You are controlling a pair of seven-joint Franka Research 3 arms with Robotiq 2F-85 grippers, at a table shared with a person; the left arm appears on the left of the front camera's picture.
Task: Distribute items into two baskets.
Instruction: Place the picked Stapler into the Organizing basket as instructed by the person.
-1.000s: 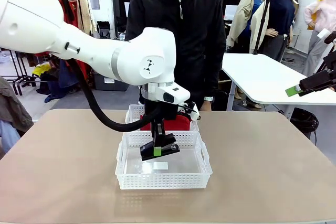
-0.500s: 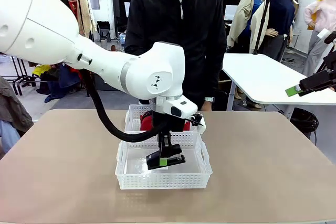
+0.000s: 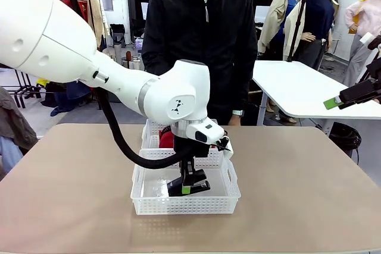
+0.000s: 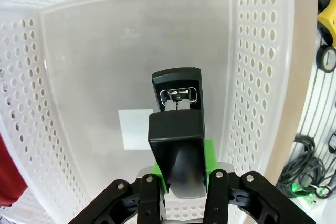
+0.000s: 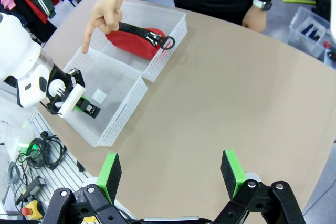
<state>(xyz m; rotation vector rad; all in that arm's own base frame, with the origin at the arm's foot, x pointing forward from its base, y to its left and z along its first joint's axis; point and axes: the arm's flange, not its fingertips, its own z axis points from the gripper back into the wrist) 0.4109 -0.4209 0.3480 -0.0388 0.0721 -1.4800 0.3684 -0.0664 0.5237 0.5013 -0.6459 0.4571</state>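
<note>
Firmly, the black stapler (image 3: 188, 185) is clamped by the left tool (image 3: 187, 187) inside the near basket (image 3: 186, 204). Farther back, the red pouch (image 5: 134, 39) is held in the far basket (image 5: 173, 23). Well above the surface (image 3: 297, 194), the right tool (image 5: 171, 174) is spread wide, holding nothing.

left gripper (image 3: 187, 187): clamped, pointing down | right gripper (image 5: 170, 174): jaws spread wide, raised

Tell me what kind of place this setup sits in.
Probably a robot lab or workshop sharing space with clothing: a clothes rack hangs with garments behind the tan table, a white work table stands to one side, and cables hang by the rig.
</note>
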